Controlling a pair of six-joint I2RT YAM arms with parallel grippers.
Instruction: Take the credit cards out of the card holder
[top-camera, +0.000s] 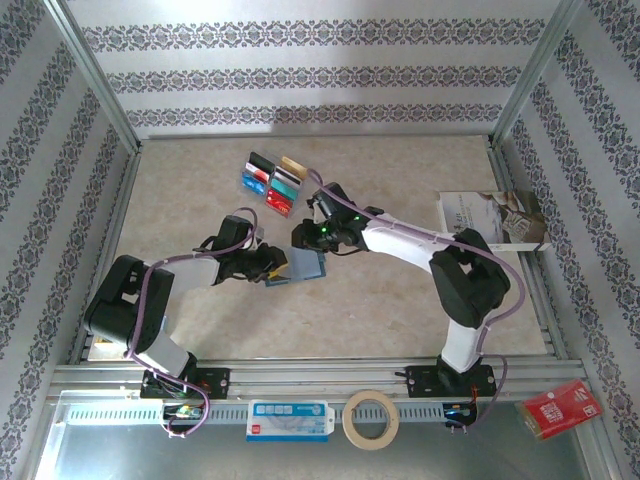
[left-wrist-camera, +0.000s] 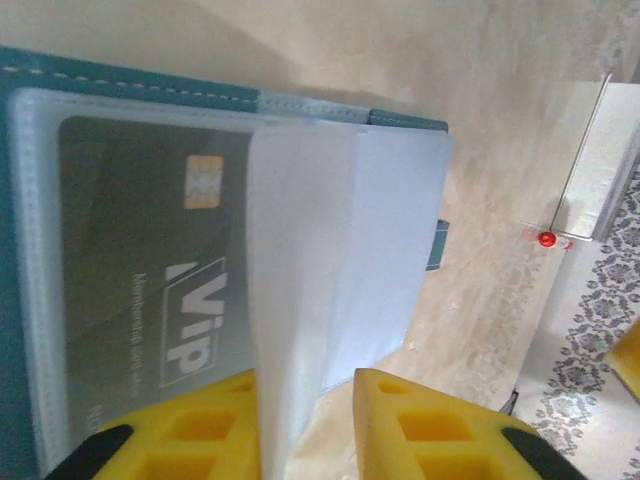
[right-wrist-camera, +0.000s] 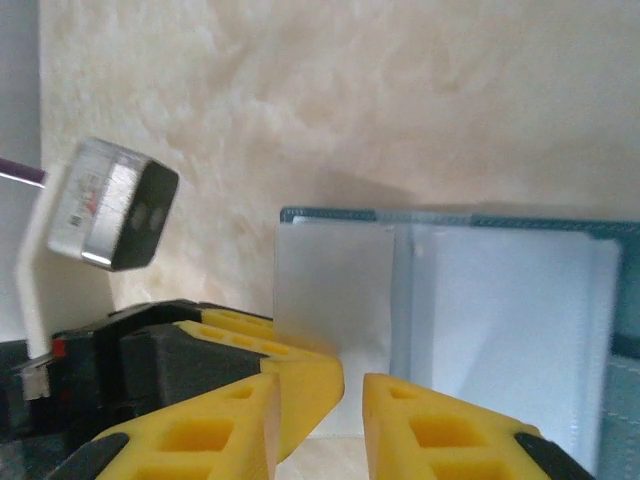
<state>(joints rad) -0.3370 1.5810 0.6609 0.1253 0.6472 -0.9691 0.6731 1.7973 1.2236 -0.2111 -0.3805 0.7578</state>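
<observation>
The slate-blue card holder (top-camera: 303, 266) lies open on the table between both grippers. Its clear sleeves show in the left wrist view, one holding a grey VIP credit card (left-wrist-camera: 150, 270). A translucent sleeve leaf (left-wrist-camera: 300, 250) stands up between the yellow fingers of my left gripper (left-wrist-camera: 305, 420), resting against one finger with a gap to the other. My right gripper (right-wrist-camera: 320, 430) is open at the holder's edge (right-wrist-camera: 450, 215), the same leaf (right-wrist-camera: 330, 290) just ahead of it and nothing clamped. Several credit cards (top-camera: 270, 180) stand in a clear card stand farther back.
A white-and-brown booklet (top-camera: 490, 218) sits at the right wall. A tape roll (top-camera: 371, 419), a white-blue label (top-camera: 288, 420) and a red packet (top-camera: 560, 408) lie on the front rail. The two grippers are nearly touching; the left one's finger (right-wrist-camera: 315, 380) shows beside my right fingers.
</observation>
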